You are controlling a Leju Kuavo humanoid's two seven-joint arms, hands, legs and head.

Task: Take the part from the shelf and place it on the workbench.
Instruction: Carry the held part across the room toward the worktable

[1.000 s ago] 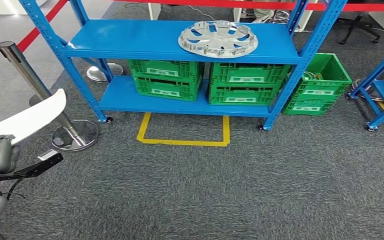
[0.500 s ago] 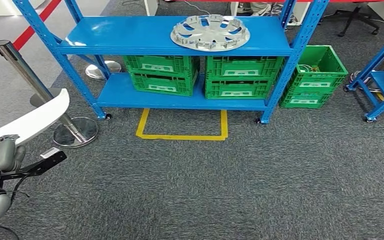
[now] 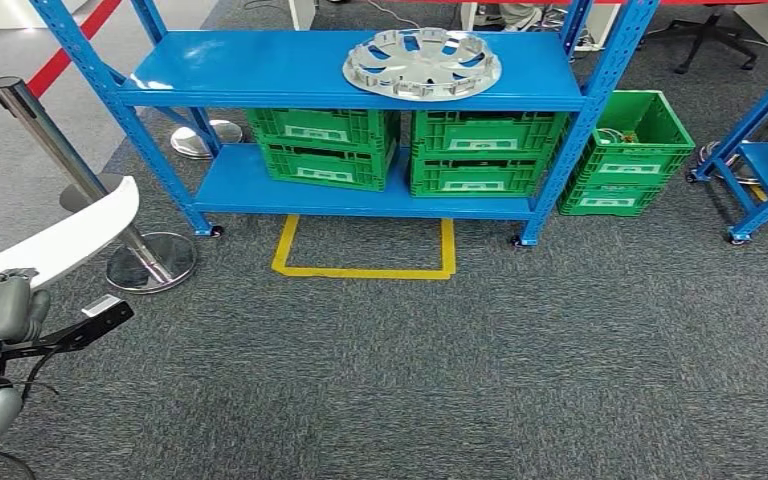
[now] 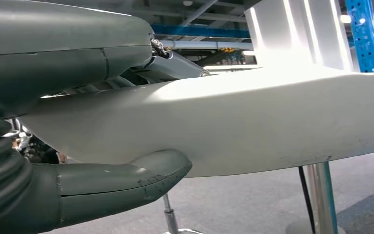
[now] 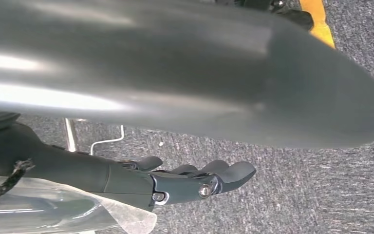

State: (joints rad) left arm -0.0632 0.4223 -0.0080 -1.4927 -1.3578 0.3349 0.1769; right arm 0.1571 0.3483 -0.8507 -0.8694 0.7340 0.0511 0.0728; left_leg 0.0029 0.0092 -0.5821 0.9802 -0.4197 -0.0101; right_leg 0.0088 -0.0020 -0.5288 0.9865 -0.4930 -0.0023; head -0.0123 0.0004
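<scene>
Head view gives you the left hand [image 3: 0,310] at the lower left edge, carrying the white part [image 3: 65,240] low over the grey carpet, beside a stanchion [image 3: 60,160]. Ahead stands the blue shelf [image 3: 260,70] with a silver wheel cover [image 3: 422,64] on top and green crates [image 3: 400,150] below. Left wrist view shows you that hand [image 4: 68,136] clamped on the part [image 4: 253,122], thumb on one face, fingers on the other. Right wrist view shows the right hand [image 5: 195,183] holding nothing, fingers loosely curled over carpet.
</scene>
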